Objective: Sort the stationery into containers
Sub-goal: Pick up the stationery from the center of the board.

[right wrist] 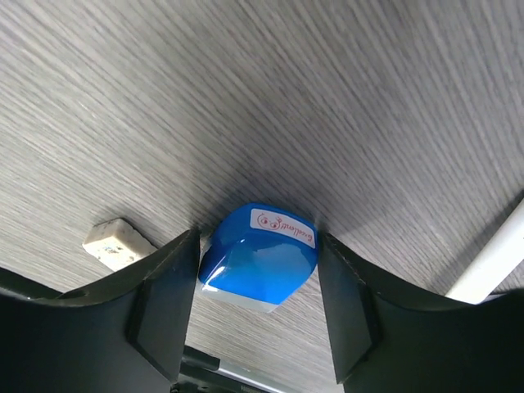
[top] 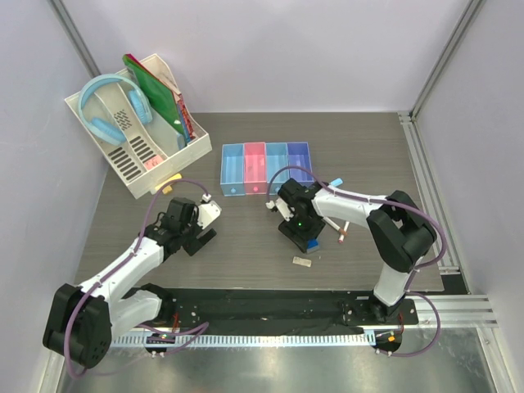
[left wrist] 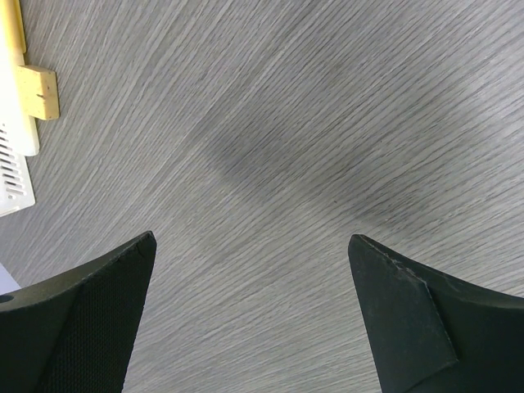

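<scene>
We're closing on the blue eraser [right wrist: 258, 264] on the table [right wrist: 344, 90] with the right gripper [right wrist: 258, 240], fingers at both sides. The left gripper [left wrist: 250, 246] is hanging open, empty. Rounded, slick edges: we're risking it twisting out during the lift towards the bins [top: 265, 169].

white rack [top: 123, 157], blue headphones [top: 139, 105], green folder [top: 155, 94]

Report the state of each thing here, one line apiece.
left gripper, open, empty.
right gripper, closing on the blue eraser.
blue eraser, between the jaws.
bins, upright, open-topped.
pen, lying loose on the table.
tan piece, flat on the table.
headphones, resting in the white rack.
folders, standing in the rack.
</scene>
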Robot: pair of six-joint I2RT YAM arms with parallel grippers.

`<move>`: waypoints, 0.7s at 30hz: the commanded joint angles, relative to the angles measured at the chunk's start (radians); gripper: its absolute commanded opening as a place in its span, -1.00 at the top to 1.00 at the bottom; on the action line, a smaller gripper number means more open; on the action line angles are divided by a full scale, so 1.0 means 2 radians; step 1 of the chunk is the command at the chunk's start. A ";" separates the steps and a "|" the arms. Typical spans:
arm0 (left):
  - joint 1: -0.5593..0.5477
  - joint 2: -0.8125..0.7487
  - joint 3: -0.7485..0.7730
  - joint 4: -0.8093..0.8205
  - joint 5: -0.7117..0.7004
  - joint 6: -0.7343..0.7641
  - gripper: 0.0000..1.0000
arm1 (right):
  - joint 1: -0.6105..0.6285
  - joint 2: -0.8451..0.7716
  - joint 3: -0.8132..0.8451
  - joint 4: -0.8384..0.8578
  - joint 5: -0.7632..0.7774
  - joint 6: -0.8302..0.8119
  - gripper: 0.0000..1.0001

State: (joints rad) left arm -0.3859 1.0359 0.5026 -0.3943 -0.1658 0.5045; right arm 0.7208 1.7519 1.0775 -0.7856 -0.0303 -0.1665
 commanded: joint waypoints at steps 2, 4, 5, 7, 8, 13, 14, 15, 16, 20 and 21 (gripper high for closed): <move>-0.001 -0.006 0.016 0.005 0.003 0.003 -0.99 | 0.003 0.015 0.028 -0.001 -0.001 -0.004 -0.09; -0.001 -0.005 0.014 0.006 0.003 0.003 -0.99 | 0.004 0.021 0.035 -0.001 -0.003 -0.006 0.11; -0.001 -0.006 0.014 0.007 0.003 0.003 -0.99 | 0.003 0.021 0.037 -0.002 -0.003 -0.007 0.18; -0.001 -0.005 0.011 0.008 0.003 0.003 -1.00 | 0.003 0.022 0.045 -0.005 -0.004 -0.011 0.32; -0.001 -0.006 0.009 0.008 0.003 0.003 -1.00 | 0.003 0.021 0.046 -0.008 -0.004 -0.013 0.43; -0.001 -0.009 0.005 0.012 0.000 0.005 -0.99 | 0.005 -0.011 0.059 -0.005 -0.002 -0.036 0.56; -0.001 -0.008 0.005 0.013 0.001 0.004 -1.00 | 0.008 -0.018 0.062 0.001 -0.003 -0.044 0.56; -0.001 -0.007 0.005 0.013 0.000 0.002 -0.99 | 0.009 -0.027 0.069 0.004 -0.005 -0.048 0.57; -0.001 -0.007 0.004 0.015 0.002 0.001 -1.00 | 0.010 -0.040 0.074 0.012 -0.005 -0.051 0.57; -0.001 -0.002 0.003 0.018 -0.003 -0.007 -1.00 | 0.012 -0.065 0.105 0.047 -0.006 -0.065 0.61; -0.002 -0.001 0.003 0.018 -0.005 -0.007 -1.00 | 0.012 -0.068 0.112 0.059 -0.004 -0.067 0.61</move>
State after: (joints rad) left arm -0.3859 1.0359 0.5026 -0.3927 -0.1658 0.5041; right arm 0.7380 1.7096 1.2102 -0.7795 -0.0349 -0.2577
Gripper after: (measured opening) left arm 0.996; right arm 0.525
